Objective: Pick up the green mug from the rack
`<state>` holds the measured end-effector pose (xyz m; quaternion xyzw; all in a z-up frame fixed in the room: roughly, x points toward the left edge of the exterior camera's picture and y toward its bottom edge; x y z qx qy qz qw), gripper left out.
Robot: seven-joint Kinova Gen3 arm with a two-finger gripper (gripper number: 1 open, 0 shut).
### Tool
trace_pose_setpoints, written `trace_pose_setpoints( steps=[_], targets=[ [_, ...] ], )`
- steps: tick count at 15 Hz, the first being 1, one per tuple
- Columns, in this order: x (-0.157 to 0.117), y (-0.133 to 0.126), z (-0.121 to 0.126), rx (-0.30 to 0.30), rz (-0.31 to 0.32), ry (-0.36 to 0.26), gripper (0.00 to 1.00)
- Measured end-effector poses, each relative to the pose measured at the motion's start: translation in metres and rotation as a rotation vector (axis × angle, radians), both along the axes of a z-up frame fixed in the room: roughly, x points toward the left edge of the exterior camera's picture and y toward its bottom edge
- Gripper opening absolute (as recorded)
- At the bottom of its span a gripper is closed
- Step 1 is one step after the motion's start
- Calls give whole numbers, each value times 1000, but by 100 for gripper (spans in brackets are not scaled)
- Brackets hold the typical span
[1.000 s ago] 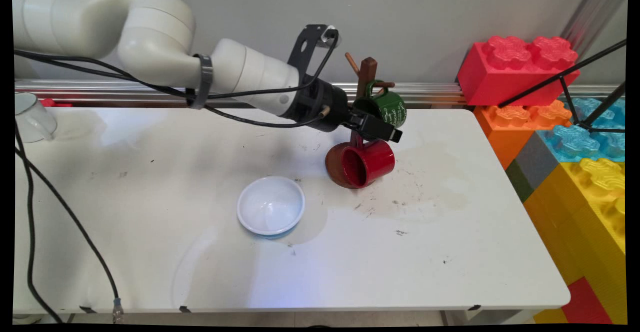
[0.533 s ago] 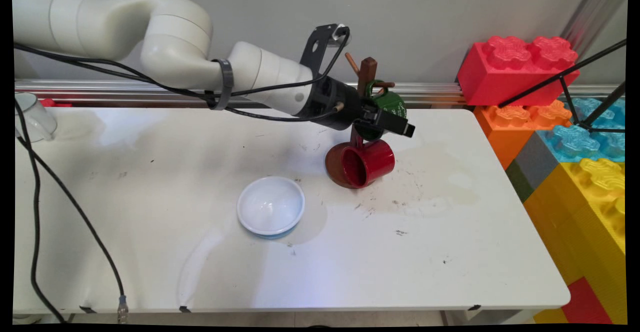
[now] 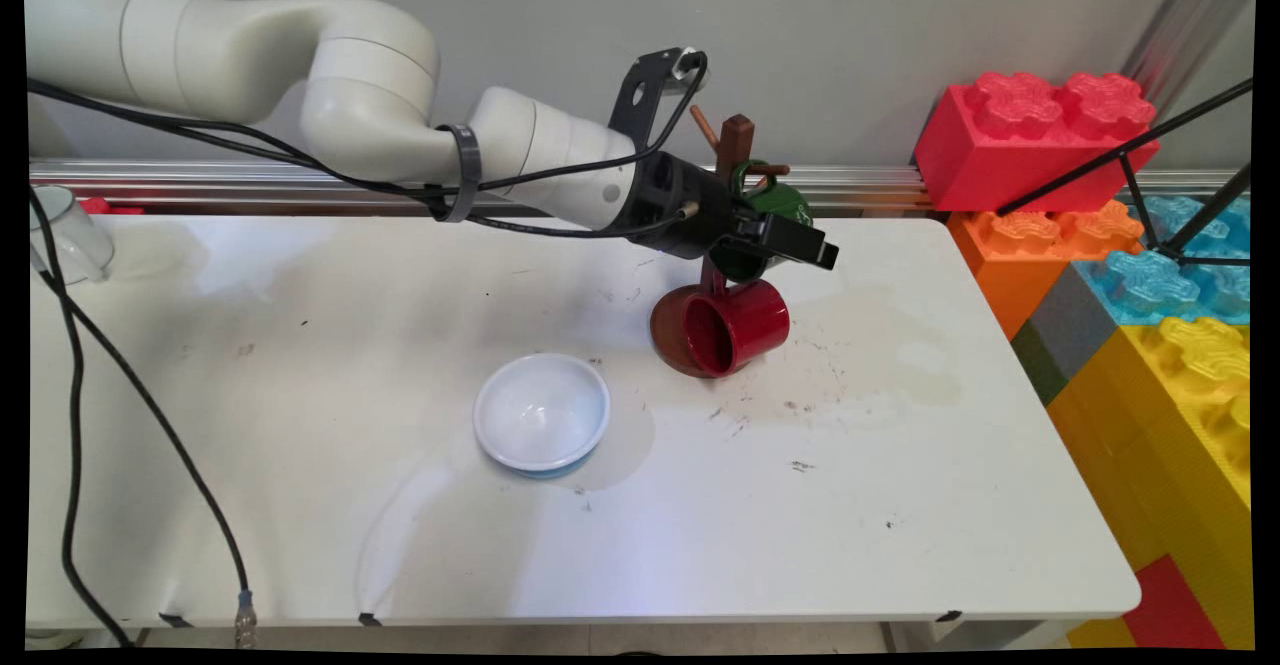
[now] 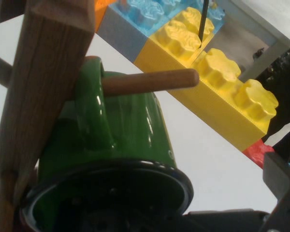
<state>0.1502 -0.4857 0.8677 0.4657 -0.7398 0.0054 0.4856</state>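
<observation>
White bench [image 3: 300,505] fills most of the main view, scuffed and stained toward its right half, with a grey wall behind and big toy bricks [image 3: 1040,135] in red, orange, blue and yellow stacked at the right edge of the frame. Just right of centre and toward the back stands a wooden mug tree [image 3: 737,140] on a round brown base. A green mug [image 4: 111,145] hangs by its handle from one peg [image 4: 150,82]; a red mug [image 3: 737,327] hangs lower on the same tree, mouth turned toward the lower left of the frame. A white bowl [image 3: 542,412] sits on the bench, apart from the tree, toward the lower left of it. A white mug stands at the far left edge.

The gripper [image 3: 790,243] reaches in from the upper left and lies right at the green mug, partly covering it in the main view. In the hand view the mug's dark rim fills the bottom of the picture, so the mouth faces the jaws and the mug's long axis runs away from them, up toward the peg, with the handle on the upper side against the wooden post. The jaws are spread, not yet closed on the rim.
</observation>
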Motion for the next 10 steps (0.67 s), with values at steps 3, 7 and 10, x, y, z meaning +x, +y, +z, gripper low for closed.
trace_pose_setpoints(
  steps=[3,7,10],
  targets=[
    [0,-1,0,5,9,5,0],
    [0,-2,1,6,26,10,0],
    [1,-3,1,9,38,9,0]
  ],
)
